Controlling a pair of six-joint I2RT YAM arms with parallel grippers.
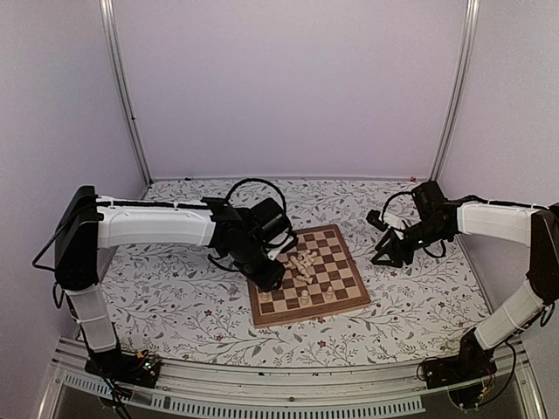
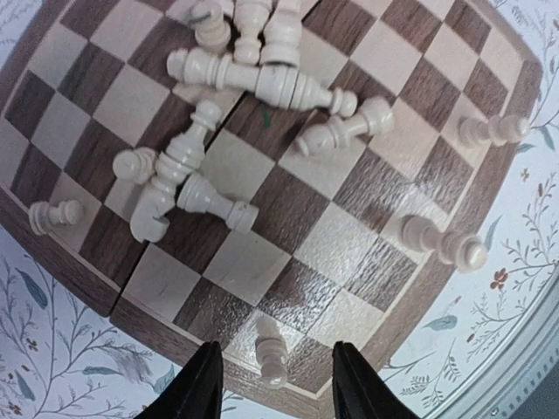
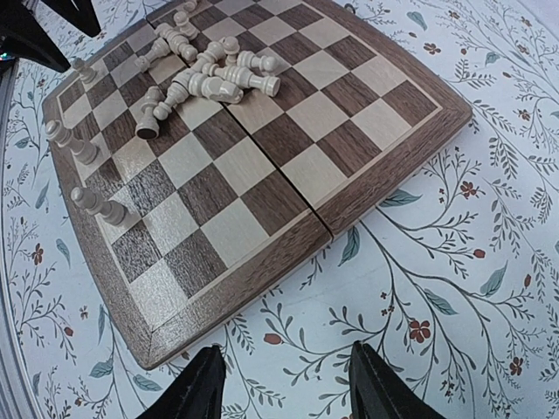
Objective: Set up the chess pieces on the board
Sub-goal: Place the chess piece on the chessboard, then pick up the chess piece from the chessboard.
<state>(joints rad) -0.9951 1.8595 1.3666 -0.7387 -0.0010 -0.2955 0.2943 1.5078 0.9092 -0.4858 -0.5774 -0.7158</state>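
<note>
Left gripper [image 2: 277,362] spread, right gripper [image 3: 286,362] spread

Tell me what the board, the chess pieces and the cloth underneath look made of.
The board looks like wood, dark and light squares with visible grain and a slight sheen. The chess pieces look like turned pale wood, smooth; plastic cannot be ruled out. The tablecloth seems floral-printed fabric or vinyl; unclear which.

No text, label, brand, number or sign can be read anywhere, neither on the board [image 2: 349,192], the chess pieces [image 2: 262,83] nor the floral tablecloth [image 3: 419,288].
</note>
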